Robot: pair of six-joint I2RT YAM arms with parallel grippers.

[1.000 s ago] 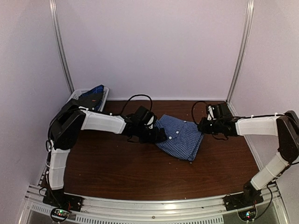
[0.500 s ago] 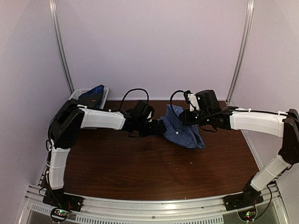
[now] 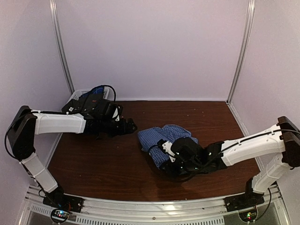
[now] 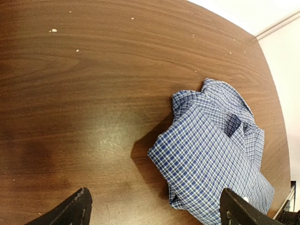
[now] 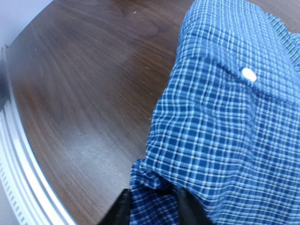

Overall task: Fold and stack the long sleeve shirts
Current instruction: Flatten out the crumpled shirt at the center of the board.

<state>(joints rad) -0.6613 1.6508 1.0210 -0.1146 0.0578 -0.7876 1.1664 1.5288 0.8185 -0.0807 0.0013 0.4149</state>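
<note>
A folded blue plaid shirt (image 3: 165, 134) lies on the brown table (image 3: 93, 159), a little right of centre. My right gripper (image 3: 167, 162) is at the shirt's near edge, opening around a bunched fold of the cloth; in the right wrist view the cloth (image 5: 220, 117) sits between the two fingers of the gripper (image 5: 153, 208). My left gripper (image 3: 131, 125) is open and empty, to the left of the shirt and apart from it. In the left wrist view the shirt (image 4: 211, 154) lies ahead of the wide-open left gripper (image 4: 158, 212).
A white basket (image 3: 104, 92) with dark clothes stands at the back left corner, behind the left arm. The table's metal front rail (image 3: 154, 208) runs along the near edge, close to the right gripper. White walls enclose the table.
The right gripper has dragged the shirt from the back centre toward the near edge. The left gripper has drawn back to the left.
</note>
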